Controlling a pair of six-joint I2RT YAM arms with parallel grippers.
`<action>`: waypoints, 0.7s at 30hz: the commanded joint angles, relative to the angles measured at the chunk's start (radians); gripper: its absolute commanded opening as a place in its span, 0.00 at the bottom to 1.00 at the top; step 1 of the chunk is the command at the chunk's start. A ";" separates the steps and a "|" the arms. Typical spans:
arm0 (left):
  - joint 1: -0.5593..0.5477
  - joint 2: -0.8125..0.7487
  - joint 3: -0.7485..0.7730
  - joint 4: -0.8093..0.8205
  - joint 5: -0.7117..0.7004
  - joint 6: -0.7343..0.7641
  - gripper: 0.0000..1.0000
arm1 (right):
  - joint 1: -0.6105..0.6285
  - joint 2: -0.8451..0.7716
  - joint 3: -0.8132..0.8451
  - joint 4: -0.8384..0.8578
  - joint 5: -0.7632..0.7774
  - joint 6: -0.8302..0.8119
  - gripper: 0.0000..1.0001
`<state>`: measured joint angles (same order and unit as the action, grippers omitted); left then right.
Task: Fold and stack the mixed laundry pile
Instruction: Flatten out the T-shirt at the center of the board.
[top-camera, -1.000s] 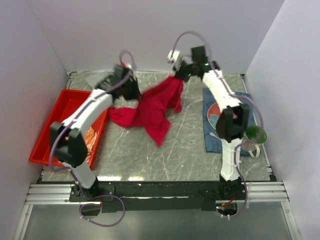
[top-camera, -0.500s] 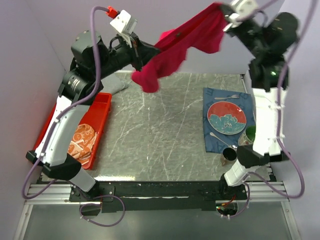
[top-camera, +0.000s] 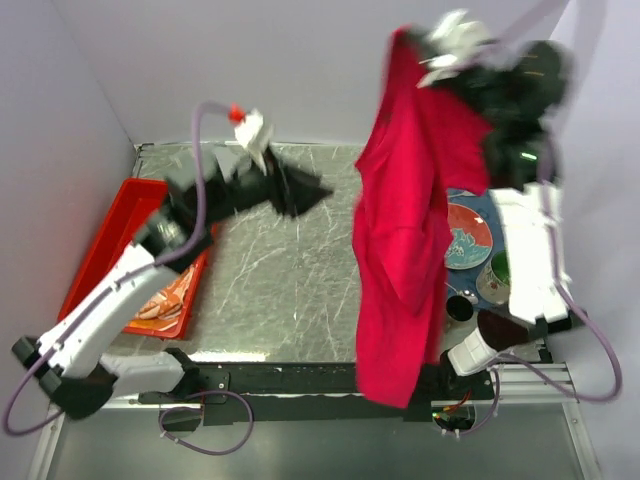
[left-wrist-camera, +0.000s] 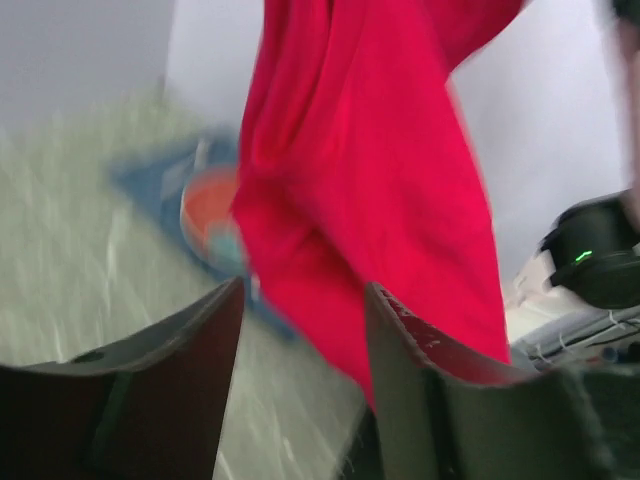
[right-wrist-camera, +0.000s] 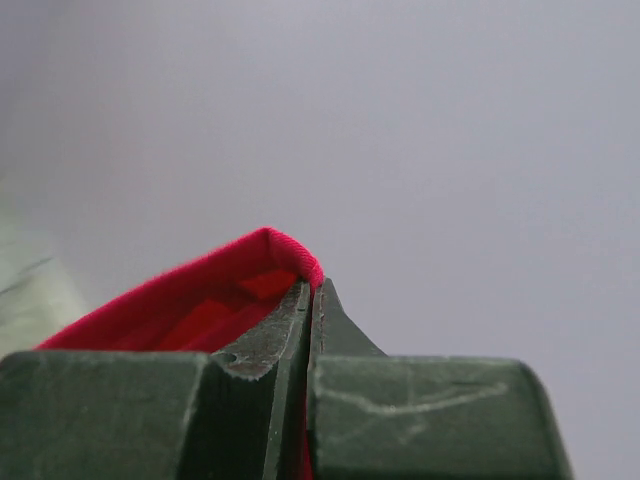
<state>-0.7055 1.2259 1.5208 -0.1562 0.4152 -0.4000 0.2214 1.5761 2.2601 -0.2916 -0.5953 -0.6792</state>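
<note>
Red tray (top-camera: 105, 235) at the left edge of the counter (top-camera: 290, 290) holds the orange-and-white cloth (top-camera: 162, 300), unfolded. The left end effector (left-wrist-camera: 300, 300) now stands with fingers apart and empty; it has released the crimson shirt (top-camera: 400, 250) it held a moment ago. The shirt no longer spans both arms and hangs full length above the counter's right side. The right end effector (right-wrist-camera: 312, 290) is clamped tight on its top edge. Judgement: folding not begun; shirt must be laid flat first.

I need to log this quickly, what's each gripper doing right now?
Left gripper: open, holding nothing.
Right gripper: closed on the crimson shirt, which hangs down from it.
</note>
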 joint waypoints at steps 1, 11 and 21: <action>0.035 -0.210 -0.395 0.087 -0.195 -0.270 0.53 | 0.185 0.192 -0.200 -0.084 -0.057 -0.056 0.00; 0.178 -0.706 -0.829 -0.227 -0.493 -0.462 0.57 | 0.429 0.880 0.152 -0.149 0.406 -0.020 0.68; 0.282 -0.163 -0.728 -0.158 -0.234 -0.329 0.79 | 0.224 0.500 -0.163 -0.369 -0.012 -0.071 0.85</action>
<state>-0.4728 0.8314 0.7063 -0.3470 0.0410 -0.8082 0.5503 2.3009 2.1765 -0.4950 -0.3683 -0.6949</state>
